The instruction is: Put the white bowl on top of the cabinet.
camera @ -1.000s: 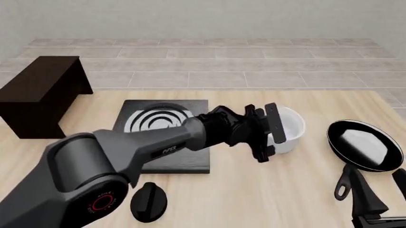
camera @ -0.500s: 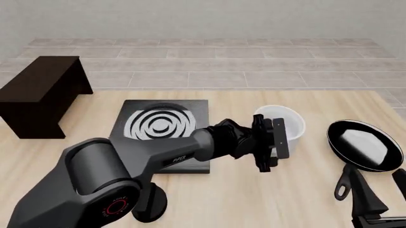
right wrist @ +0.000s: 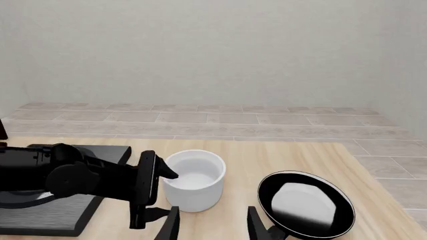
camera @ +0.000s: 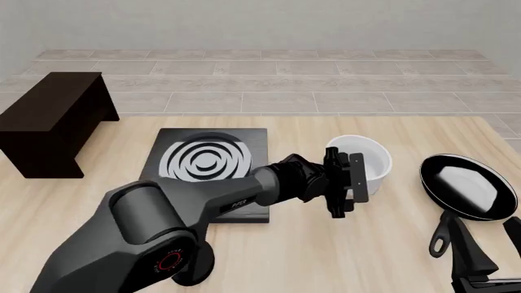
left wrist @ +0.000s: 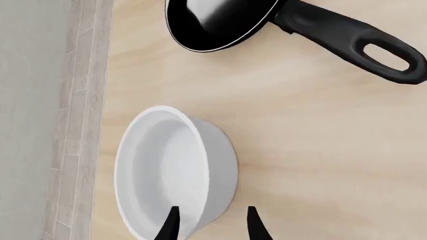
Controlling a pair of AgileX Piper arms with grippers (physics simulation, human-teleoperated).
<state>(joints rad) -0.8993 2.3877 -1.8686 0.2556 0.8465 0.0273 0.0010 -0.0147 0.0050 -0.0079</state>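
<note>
Bowl (camera: 364,163) of glossy white, deep and straight-walled, stands upright on the pale wooden table (camera: 391,244), just ahead of the left gripper (camera: 343,183). That gripper's two black fingers (left wrist: 168,227) are spread apart and hold nothing. In the left wrist view one fingertip sits over the bowl's hollow and the other outside its wall, so the near rim lies between them — whether either finger touches the wall cannot be told.

Beyond the fingertips and off to one side lies a black frying pan (camera: 468,185) with a white patch inside, well apart from the bowl. Behind the gripper's wrist sits a flat black stove plate (camera: 210,168) with silver rings. The dark brown cabinet (camera: 50,122) stands far back past the stove, at the table's left end, its flat top bare.

The right gripper (right wrist: 212,225) hangs low near the pan's handle, fingers parted, idle.

For a sound grasp, I judge the fingers should slide deeper over the rim before closing — a pinch near the lip could let the smooth wall slip or tip during the long carry to the cabinet.
</note>
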